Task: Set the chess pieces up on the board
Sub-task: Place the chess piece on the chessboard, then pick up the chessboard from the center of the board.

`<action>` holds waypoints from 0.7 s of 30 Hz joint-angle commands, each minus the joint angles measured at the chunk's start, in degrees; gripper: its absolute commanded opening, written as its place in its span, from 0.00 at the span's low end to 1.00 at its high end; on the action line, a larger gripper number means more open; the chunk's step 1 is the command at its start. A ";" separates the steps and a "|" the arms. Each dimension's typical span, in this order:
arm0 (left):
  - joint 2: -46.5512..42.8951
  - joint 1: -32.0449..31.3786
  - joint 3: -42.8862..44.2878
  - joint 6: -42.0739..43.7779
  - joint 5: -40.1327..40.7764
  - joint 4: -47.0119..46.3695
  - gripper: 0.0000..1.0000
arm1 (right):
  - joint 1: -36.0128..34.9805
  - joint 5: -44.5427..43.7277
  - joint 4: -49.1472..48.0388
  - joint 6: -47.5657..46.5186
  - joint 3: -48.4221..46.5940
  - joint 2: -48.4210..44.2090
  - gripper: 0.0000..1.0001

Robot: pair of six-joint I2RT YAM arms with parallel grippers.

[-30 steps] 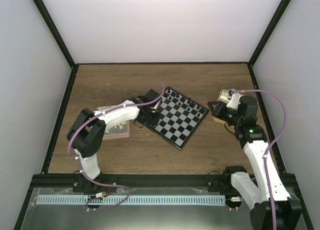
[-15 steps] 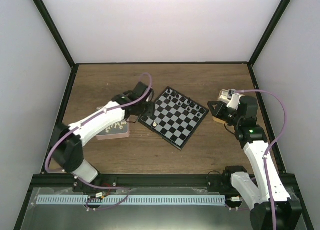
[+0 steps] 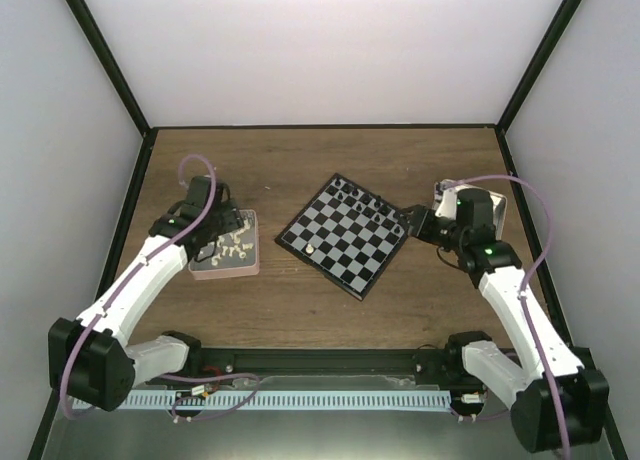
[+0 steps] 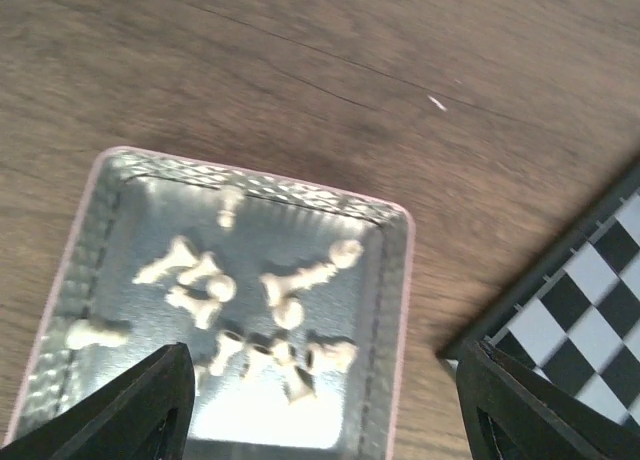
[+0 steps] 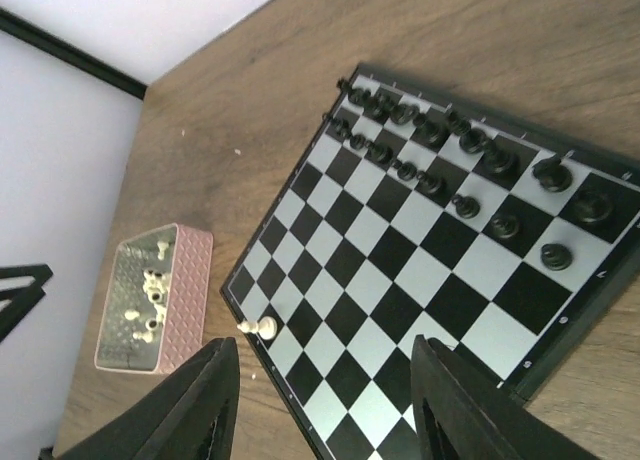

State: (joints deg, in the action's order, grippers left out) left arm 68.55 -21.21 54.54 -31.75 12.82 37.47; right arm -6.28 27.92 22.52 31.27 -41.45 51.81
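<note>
Cream chess pieces (image 4: 283, 312) lie below the parted left fingers (image 4: 145, 408)

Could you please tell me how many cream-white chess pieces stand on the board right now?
1. The cream-white piece stands on the board in the edge row opposite the black pieces, toward the pink tray; none seems hidden.
</note>
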 commanded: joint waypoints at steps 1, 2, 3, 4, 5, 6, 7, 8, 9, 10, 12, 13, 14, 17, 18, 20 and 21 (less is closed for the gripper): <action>-1.91 4.69 -3.36 -1.31 -0.86 -4.91 0.74 | -5.03 -4.94 -2.77 0.42 -2.85 3.84 0.49; -1.52 5.90 -3.66 -1.69 -1.05 -5.42 0.74 | -5.92 -5.60 -3.62 0.95 -2.94 4.82 0.48; -0.96 7.06 -3.96 -2.06 -1.41 -5.87 0.74 | -6.80 -6.26 -4.54 1.51 -3.03 5.60 0.48; -0.25 8.21 -4.22 -2.27 -1.91 -6.31 0.74 | -7.62 -7.01 -5.50 2.04 -3.10 6.40 0.48; 0.46 9.87 -4.47 -2.70 -2.61 -6.75 0.74 | -8.41 -7.65 -6.25 2.53 -3.23 7.12 0.47; 1.34 10.86 -4.64 -3.00 -3.58 -7.24 0.74 | -9.16 -8.45 -6.83 3.03 -3.45 7.95 0.47; 2.26 11.79 -4.79 -3.24 -4.36 -7.83 0.74 | -9.81 -9.01 -7.35 3.40 -3.71 8.73 0.45; 3.29 12.48 -4.98 -3.39 -4.80 -8.27 0.72 | -10.25 -9.41 -7.76 3.63 -3.83 9.40 0.45; 4.36 12.92 -4.94 -3.41 -5.09 -8.64 0.69 | -10.54 -9.64 -8.20 3.78 -3.92 10.17 0.43; 5.52 13.10 -4.83 -3.34 -4.98 -8.78 0.66 | -10.74 -9.84 -8.45 3.96 -3.97 10.79 0.42; 7.77 13.13 -4.82 -3.32 -4.79 -8.63 0.57 | -10.77 -10.01 -8.84 4.23 -3.92 12.12 0.39; 8.83 13.13 -4.96 -3.09 -5.17 -8.82 0.52 | -10.79 -10.06 -8.84 4.28 -3.97 12.57 0.38; 9.74 13.13 -5.07 -2.87 -5.72 -9.00 0.48 | -10.80 -10.04 -9.01 4.32 -3.89 13.01 0.37; 12.58 13.14 -5.40 -2.03 -5.88 -9.21 0.38 | -10.80 -9.82 -9.78 4.14 -3.76 13.99 0.34; 13.46 13.13 -5.43 -1.86 -5.58 -9.14 0.34 | -10.80 -9.70 -9.93 3.90 -3.86 14.47 0.33; 14.79 13.13 -5.31 -1.43 -5.33 -9.06 0.31 | -10.78 -9.60 -9.98 3.36 -4.33 15.16 0.33; 15.25 13.13 -5.24 -1.09 -5.58 -9.33 0.29 | -10.77 -9.65 -9.96 3.10 -4.54 15.43 0.32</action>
State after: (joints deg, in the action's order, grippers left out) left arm 82.17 -8.25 49.58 -34.02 7.62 29.23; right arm -16.60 19.05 14.31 35.22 -43.07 66.32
